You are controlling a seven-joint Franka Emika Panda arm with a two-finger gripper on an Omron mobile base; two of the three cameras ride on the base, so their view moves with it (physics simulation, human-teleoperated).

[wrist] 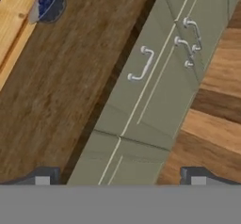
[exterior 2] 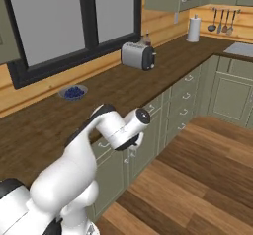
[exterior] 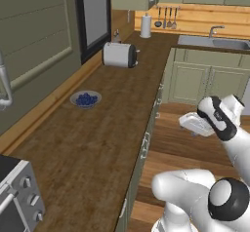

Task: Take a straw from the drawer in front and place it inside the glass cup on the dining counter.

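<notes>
A white robot arm hangs in front of a run of sage-green cabinets in a rendered kitchen, its jaws (wrist: 117, 177) spread wide and holding nothing. The hand camera looks down the cabinet fronts: the drawer (wrist: 141, 93) just ahead is shut, its curved metal handle (wrist: 141, 64) untouched and well clear of the fingertips (wrist: 43, 177). By that showing, the job has barely begun. No straw can be seen; it is presumably inside the closed drawer, though the pictures cannot confirm it.

On the dark wood surface (exterior: 93, 143) above the cabinets sit a bowl of blueberries (exterior: 86, 99), a toaster (exterior: 119, 54) and a paper-towel roll (exterior: 145, 26), with a sink (exterior: 215, 42) at the far corner and a toaster oven (exterior: 17, 194) at the near end. None of these belongs to the errand.

Everything remains: take the handle, pull the drawer out, pick up the straw, carry it to the dining counter and stand it in the glass cup. The likely next move is to bring the open jaws onto the handle.
</notes>
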